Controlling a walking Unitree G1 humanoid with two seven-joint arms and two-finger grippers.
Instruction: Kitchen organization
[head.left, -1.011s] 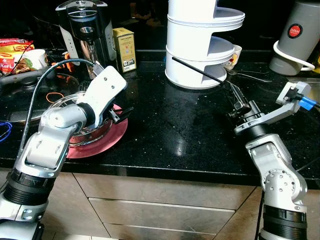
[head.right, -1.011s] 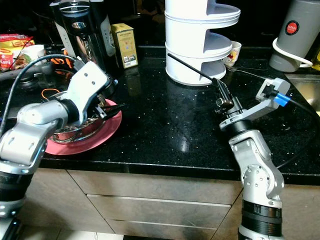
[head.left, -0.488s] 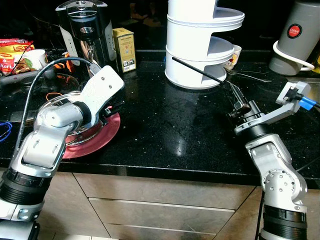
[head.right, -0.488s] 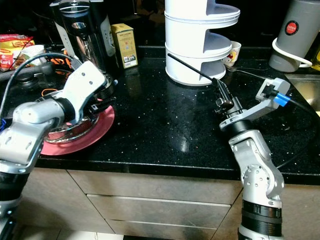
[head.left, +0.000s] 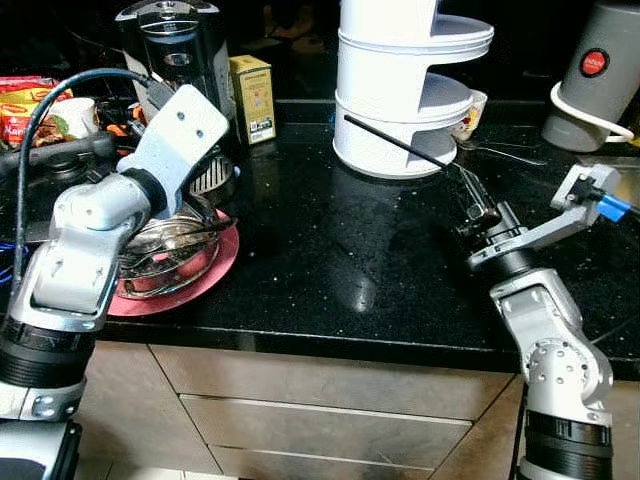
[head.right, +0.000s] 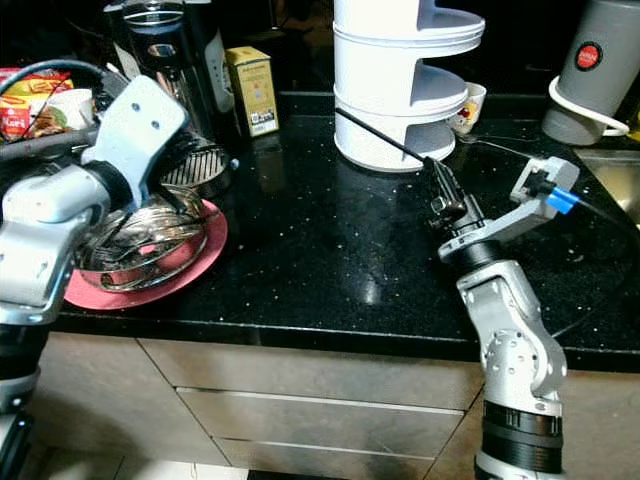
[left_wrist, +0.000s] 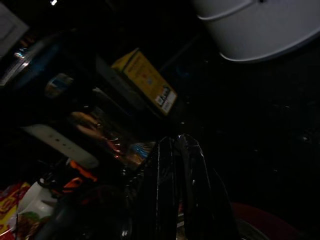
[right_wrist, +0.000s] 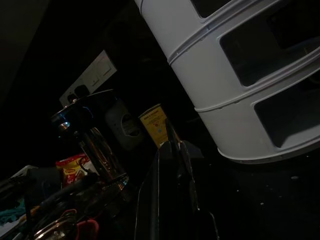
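Black stone desk (head.left: 350, 250): left gripper (left_wrist: 175, 150), jaws together, hovers above the metal bowl (head.left: 165, 262) on the pink plate (head.left: 215, 272); right gripper (head.left: 470, 195), jaws together, points toward the white tiered stand (head.left: 400, 90).

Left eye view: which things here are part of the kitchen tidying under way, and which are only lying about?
In play:
- red plate
- metal bowl of utensils on it
- left claw above the bowl
- right claw, shut on a thin black stick

Lying about:
- coffee machine
- yellow box
- white tiered rack
- grey jug
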